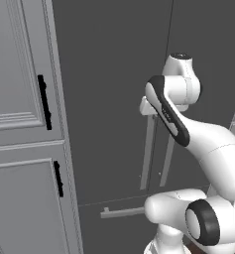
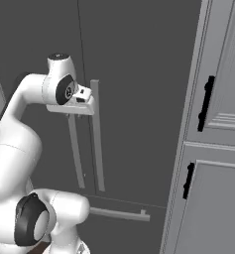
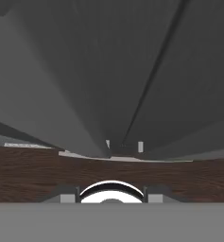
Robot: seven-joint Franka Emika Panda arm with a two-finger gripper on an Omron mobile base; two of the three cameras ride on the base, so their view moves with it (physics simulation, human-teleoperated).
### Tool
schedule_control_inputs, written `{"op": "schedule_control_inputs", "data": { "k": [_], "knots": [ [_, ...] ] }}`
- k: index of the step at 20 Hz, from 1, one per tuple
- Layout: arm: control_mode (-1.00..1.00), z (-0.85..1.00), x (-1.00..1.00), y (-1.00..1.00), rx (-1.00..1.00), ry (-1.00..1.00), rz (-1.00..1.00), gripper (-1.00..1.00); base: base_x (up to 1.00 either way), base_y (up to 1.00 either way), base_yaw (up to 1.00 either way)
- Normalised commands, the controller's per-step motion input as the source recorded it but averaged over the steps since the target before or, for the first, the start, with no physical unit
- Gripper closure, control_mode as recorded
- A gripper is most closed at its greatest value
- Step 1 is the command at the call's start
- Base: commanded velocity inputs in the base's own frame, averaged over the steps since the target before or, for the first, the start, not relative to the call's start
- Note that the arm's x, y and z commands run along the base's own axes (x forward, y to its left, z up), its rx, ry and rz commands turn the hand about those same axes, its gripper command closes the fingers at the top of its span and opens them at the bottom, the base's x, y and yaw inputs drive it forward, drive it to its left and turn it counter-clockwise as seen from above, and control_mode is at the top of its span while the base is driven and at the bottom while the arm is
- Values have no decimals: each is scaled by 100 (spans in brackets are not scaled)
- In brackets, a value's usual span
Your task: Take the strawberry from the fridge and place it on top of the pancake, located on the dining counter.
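White arm segments (image 1: 208, 149) with dark joints crowd the near edge of both base views, rising in front of the fridge (image 1: 114, 99). That fridge, tall and dark grey, is shut: its two upper doors meet at a thin vertical seam straight ahead of the pincer (image 2: 82, 110), and two long silver bar handles (image 2: 96, 144) hang on either side of that seam. The pincer sits right at the top of these handles, up against the door face; from the right base view it seems to be at the upper end of the handle nearer the arm, but whether it touches the bar I cannot tell. Its fingers are spread apart, and nothing can be seen held between them. In the hand view the camera looks down along the doors to the seam, the two handle ends (image 3: 140, 147) and a dark wooden floor (image 3: 33, 175) beneath. Below the pincer a horizontal silver bar (image 2: 120, 214) crosses the bottom drawer. Off to either side stand light grey panelled cabinets (image 1: 20, 124) with black handles (image 1: 44, 101).
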Motion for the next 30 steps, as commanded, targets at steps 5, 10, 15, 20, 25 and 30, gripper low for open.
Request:
{"op": "schedule_control_inputs", "data": {
  "k": [5, 10, 15, 20, 25, 30],
  "knots": [
    [100, 0, 0, 0, 0, 0, 0, -100, -34, -2, 0],
    [100, 0, 0, 0, 0, 0, 0, -100, -60, -20, -1],
    [100, 0, 0, 0, 0, 0, 0, -100, -63, -28, -2],
    [100, 0, 0, 0, 0, 0, 0, -100, -62, -25, -4],
    [100, 0, 0, 0, 0, 0, 0, -100, -43, -24, -3],
    [-100, 0, 17, -25, 0, -6, -2, -100, -1, -3, 0]
  ]
}}
